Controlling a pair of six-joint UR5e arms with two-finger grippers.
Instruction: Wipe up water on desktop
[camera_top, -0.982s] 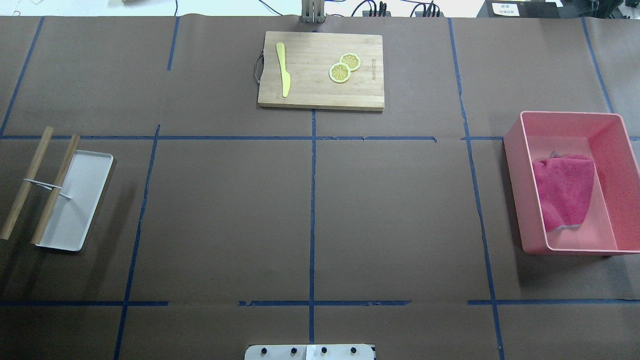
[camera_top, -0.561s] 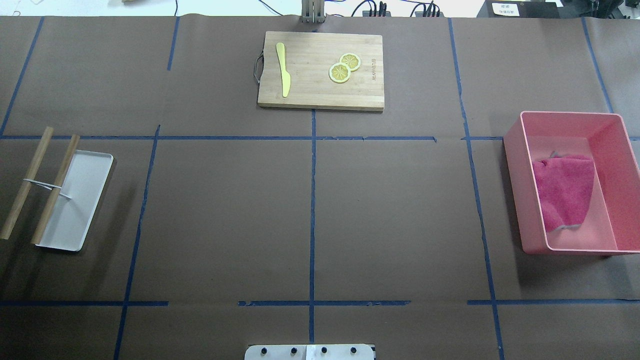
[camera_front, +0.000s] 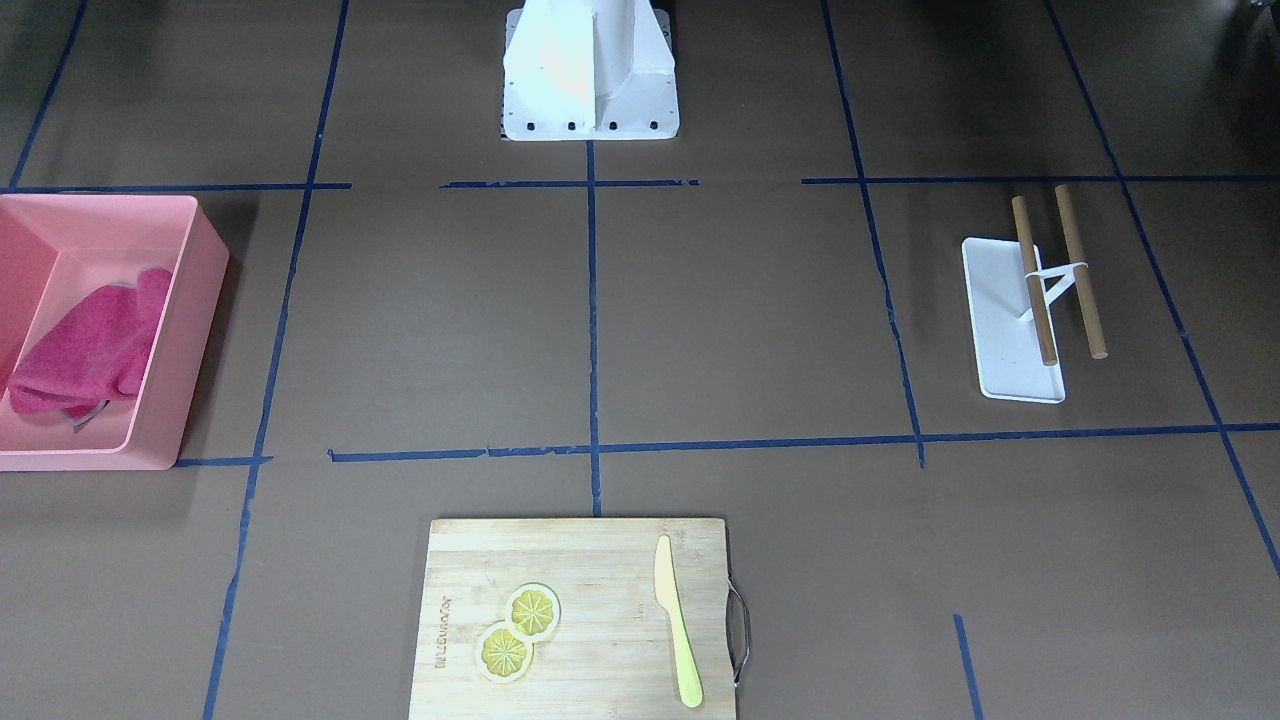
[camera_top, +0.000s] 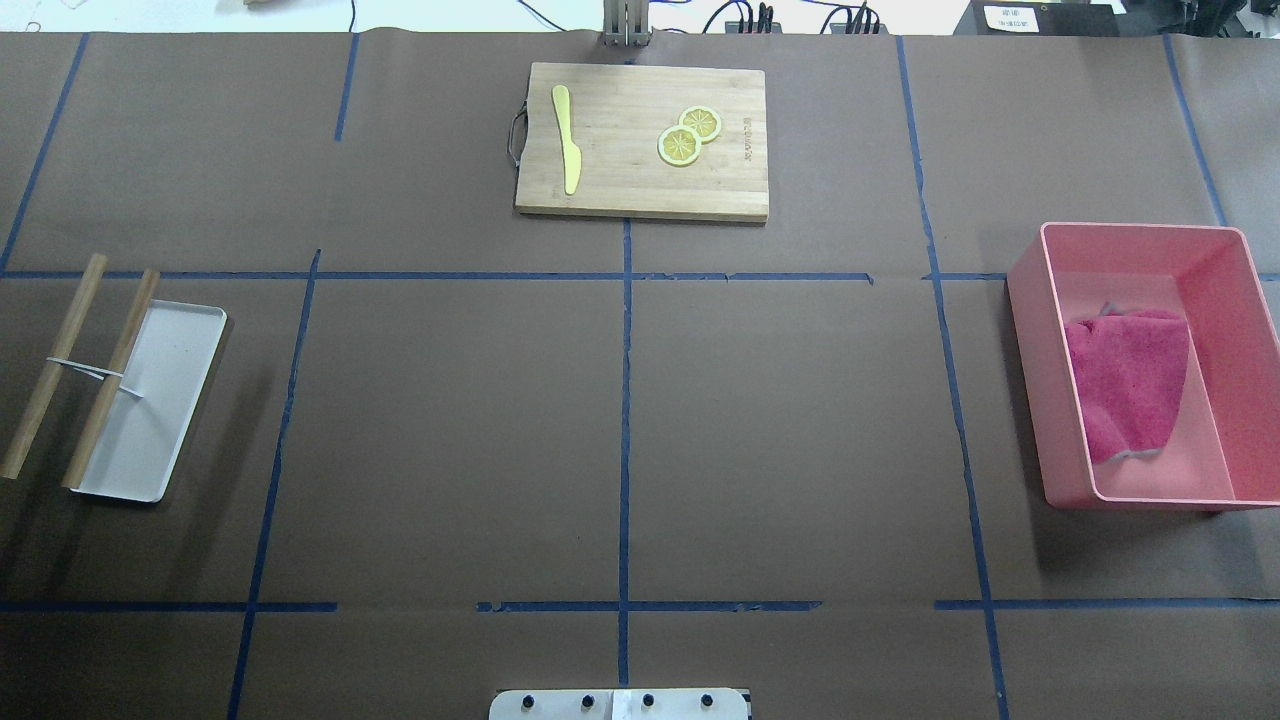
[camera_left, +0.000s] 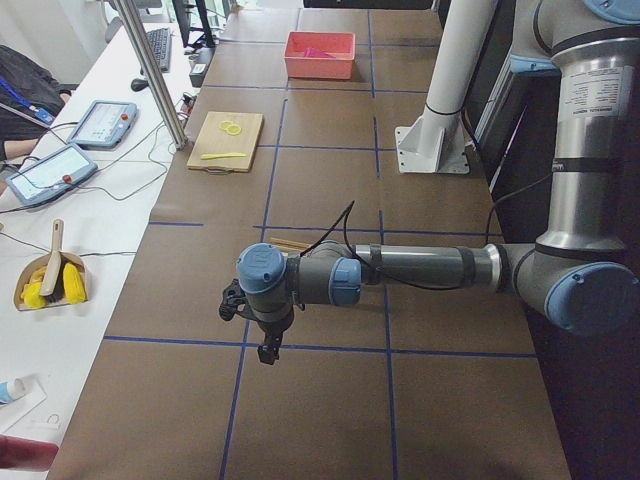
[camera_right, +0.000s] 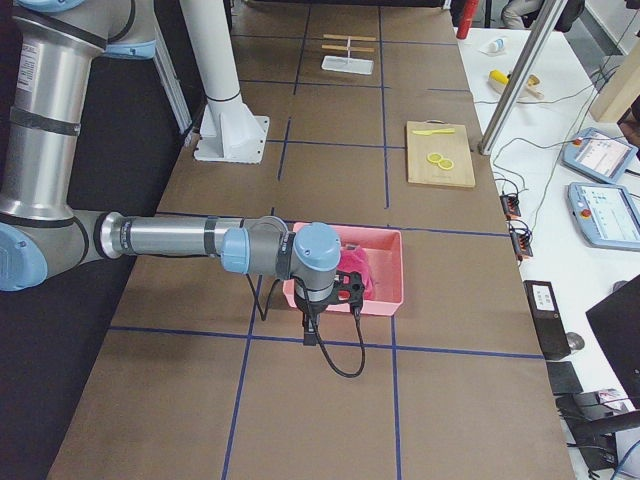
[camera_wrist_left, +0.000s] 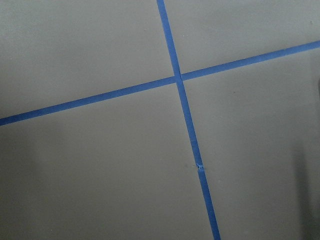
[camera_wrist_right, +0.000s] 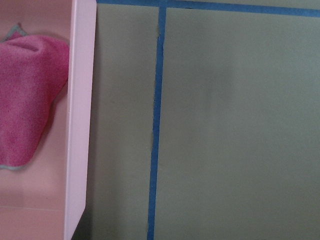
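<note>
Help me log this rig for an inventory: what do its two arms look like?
Both the left arm and right arm are silver-grey tubes with light-blue joint caps and dark bands. A thin black cable loops at each wrist. Black fittings tip the wrists, but they are too small to detail.

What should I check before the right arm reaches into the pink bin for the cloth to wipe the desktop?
1. Pink cloth free to grab: ok, it lies loose in the pink bin with nothing on it.
2. Right arm near the bin: ok, its wrist hangs over the desktop beside the bin's wall.
3. Right jaws open: cannot tell, they show only from the side.
4. Water spot located: cannot tell, no wet patch shows.
5. Left arm out of the way: ok, it is at the table's other end.
6. Cutting board clear of the middle: ok, it sits at the far edge.
</note>
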